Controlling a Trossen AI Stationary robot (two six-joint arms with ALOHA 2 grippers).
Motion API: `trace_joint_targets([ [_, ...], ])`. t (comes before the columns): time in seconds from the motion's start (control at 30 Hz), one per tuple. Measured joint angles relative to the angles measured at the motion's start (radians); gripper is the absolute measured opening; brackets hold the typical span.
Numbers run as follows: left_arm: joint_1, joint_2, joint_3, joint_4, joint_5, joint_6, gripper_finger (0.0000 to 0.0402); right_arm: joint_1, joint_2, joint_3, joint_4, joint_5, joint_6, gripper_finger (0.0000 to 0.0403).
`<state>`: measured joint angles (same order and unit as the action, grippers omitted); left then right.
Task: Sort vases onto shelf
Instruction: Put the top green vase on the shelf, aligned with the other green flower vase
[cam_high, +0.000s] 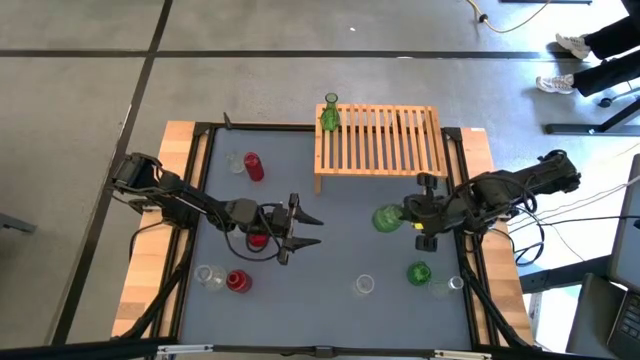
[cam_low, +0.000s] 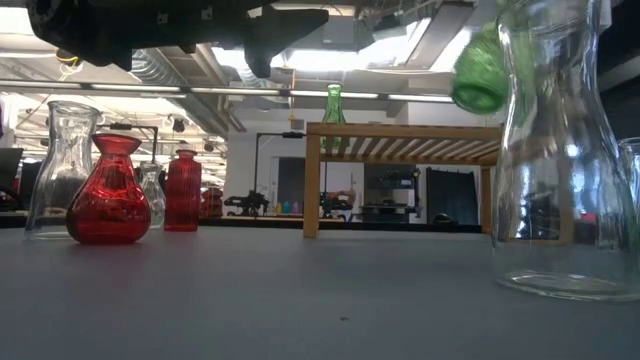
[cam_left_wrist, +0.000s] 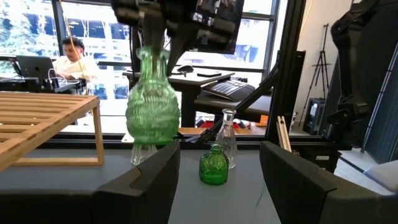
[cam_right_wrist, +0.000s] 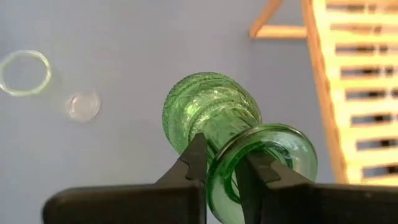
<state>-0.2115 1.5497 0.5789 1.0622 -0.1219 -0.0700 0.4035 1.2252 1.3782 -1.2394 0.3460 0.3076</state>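
Right gripper (cam_right_wrist: 221, 163) pinches the neck of a green vase (cam_right_wrist: 211, 112), held off the table, near the shelf (cam_high: 380, 140). The thin neck grip could let it swing or slip; it might clip the shelf edge. Left gripper (cam_high: 300, 229) hangs open mid-table. A red vase (cam_high: 258, 240) under it is largely hidden.

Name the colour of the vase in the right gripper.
Green vase, ribbed glass, held by the neck in the right gripper; right wrist view shows it best.
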Motion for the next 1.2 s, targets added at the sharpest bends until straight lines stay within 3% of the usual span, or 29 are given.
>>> trace_joint_targets([
  [0.43, 0.000, 0.000, 0.000, -0.021, 0.000, -0.006, 0.0215, -0.195, 0.327, 0.443, -0.172, -0.020, -0.263, 0.0032],
  [0.7, 0.000, 0.000, 0.000, -0.055, -0.007, -0.007, 0.0215, -0.357, 0.444, 0.622, -0.202, -0.051, -0.411, 0.0033],
  [0.93, -0.019, 0.000, 0.000, -0.072, -0.007, -0.056, 0.0215, -0.359, 0.449, 0.605, -0.195, -0.205, -0.446, 0.0032],
  [1.2, -0.025, 0.000, 0.000, -0.108, -0.046, -0.037, 0.0215, -0.268, 0.450, 0.400, 0.003, -0.264, -0.464, 0.0032],
])
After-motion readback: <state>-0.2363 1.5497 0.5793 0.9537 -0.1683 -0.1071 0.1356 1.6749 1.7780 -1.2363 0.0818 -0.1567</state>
